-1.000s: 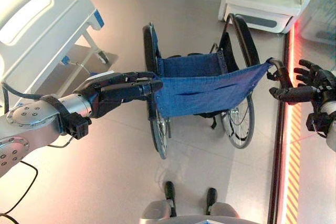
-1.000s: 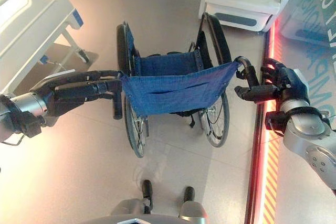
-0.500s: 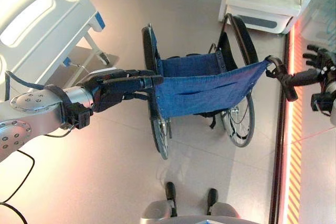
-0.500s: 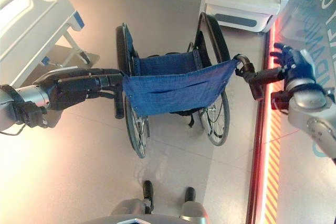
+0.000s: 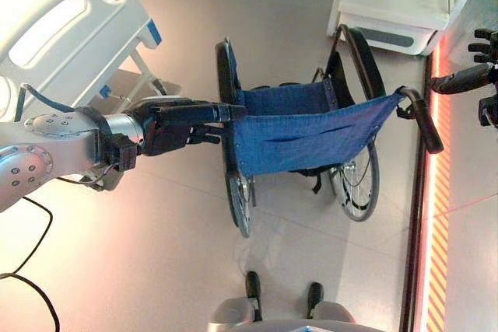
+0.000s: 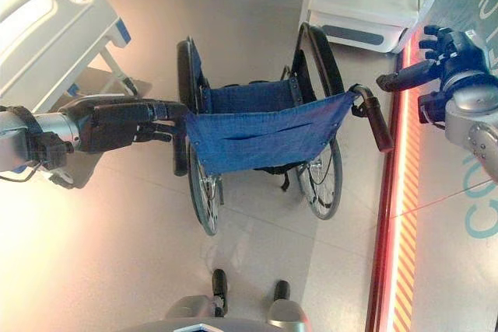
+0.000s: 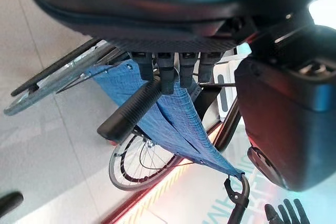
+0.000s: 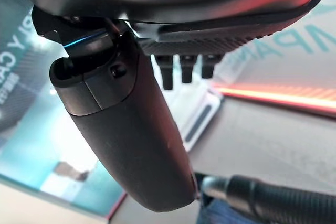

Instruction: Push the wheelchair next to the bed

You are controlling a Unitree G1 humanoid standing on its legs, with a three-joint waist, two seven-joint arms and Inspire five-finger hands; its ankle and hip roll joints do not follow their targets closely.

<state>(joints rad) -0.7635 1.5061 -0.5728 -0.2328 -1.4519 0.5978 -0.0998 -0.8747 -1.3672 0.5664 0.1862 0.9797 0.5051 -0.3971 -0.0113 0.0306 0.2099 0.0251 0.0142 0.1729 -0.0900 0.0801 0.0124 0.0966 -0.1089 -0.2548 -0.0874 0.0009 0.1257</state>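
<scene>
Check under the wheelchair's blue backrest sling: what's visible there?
Below the blue sling show both wheels' lower rims, dark frame parts and bare floor. The footrests are covered by the sling, so unseen.

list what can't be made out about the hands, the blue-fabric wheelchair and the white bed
- Left hand: its fingers cover part of the left push handle in the eye views.
- White hospital bed: cut off by the frame edge.
- Wheelchair front: hidden behind its own backrest.
- Right hand: open, apart from the right push handle.
</scene>
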